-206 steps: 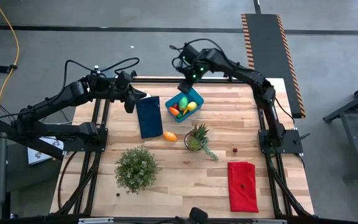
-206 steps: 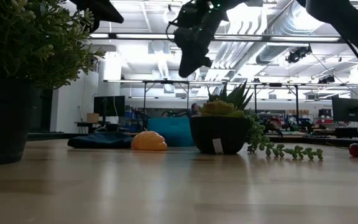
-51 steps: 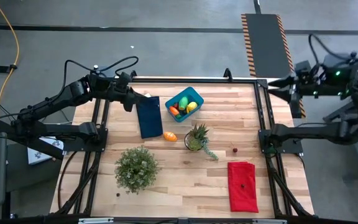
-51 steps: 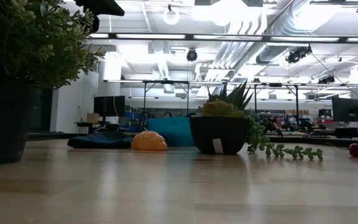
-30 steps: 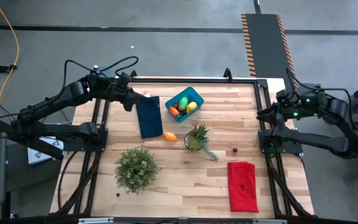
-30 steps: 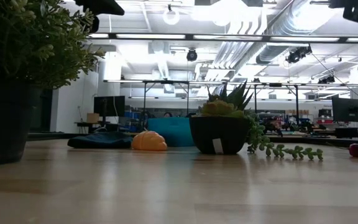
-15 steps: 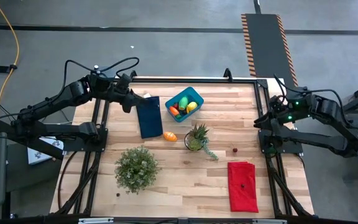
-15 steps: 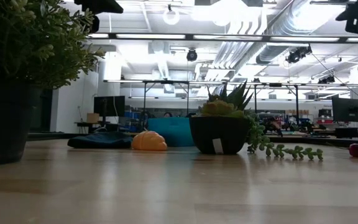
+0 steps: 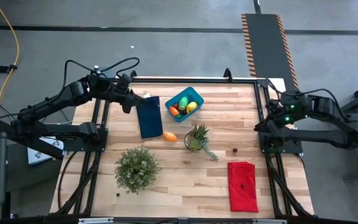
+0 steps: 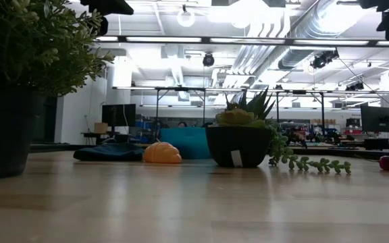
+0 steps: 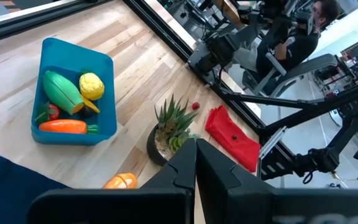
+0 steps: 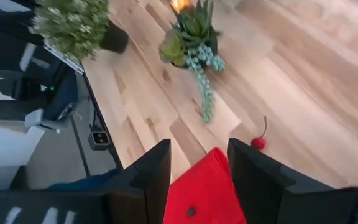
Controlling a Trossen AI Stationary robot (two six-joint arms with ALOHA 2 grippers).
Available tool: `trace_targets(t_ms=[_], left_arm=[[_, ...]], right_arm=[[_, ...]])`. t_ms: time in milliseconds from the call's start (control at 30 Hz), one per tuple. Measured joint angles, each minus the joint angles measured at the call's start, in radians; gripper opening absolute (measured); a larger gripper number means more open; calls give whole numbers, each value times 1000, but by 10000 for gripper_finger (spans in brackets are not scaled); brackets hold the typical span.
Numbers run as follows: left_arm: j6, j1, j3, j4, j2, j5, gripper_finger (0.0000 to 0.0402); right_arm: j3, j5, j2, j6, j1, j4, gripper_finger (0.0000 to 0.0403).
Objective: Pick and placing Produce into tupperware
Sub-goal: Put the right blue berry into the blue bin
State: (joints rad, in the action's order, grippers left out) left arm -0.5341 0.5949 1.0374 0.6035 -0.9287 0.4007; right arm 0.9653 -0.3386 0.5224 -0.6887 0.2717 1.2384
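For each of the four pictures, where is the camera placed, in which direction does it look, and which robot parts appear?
High: above the table, looking straight down; both arms show, left gripper, right gripper.
Low: at table-top height, looking level across; arm parts show at the upper edge.
Left wrist: looks past its shut fingers at the tupperware.
Right wrist: looks past its parted fingers at the red cloth.
Shared: the spiky plant shows in all four.

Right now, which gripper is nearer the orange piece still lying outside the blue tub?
Left. The left gripper hovers over the table's far-left corner, close to the orange piece; the right gripper sits at the table's right edge.
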Motion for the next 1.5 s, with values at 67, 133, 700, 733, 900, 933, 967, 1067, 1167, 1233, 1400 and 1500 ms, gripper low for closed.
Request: trace_targets(t_ms=[67,133,700,733,900,933,967,1067,1167,1233,1400,1500], left_arm=[[4,0,0,5,0,0,1],[4,0,0,12,0,0,1],[118,0,0,131,0,39,1],[122,0,0,131,0,45,1],[152,0,0,131,0,85,1],[159,0,0,131,0,90,1],[165,0,0,131,0,94,1],[192,0,0,131,0,101,1],[222,0,0,131,0,107,1],[239,0,0,131,0,108,1],[260,0,0,131,0,108,1],[268,0,0,131,0,118,1]], right_arm=[[0,10,34,-27,-27,2,151],[0,31,71,-49,-61,2,151],[0,220,337,-751,-563,67,138],[0,224,352,-802,-594,66,138],[0,225,444,-1017,-726,52,138],[0,225,463,-1045,-747,40,138],[0,225,483,-1070,-764,25,138],[0,233,538,-1106,-800,-21,138],[0,237,591,-1113,-820,-70,138],[0,237,625,-1110,-827,-91,138],[0,234,689,-1109,-851,-146,138],[0,234,718,-1120,-878,-186,138]])
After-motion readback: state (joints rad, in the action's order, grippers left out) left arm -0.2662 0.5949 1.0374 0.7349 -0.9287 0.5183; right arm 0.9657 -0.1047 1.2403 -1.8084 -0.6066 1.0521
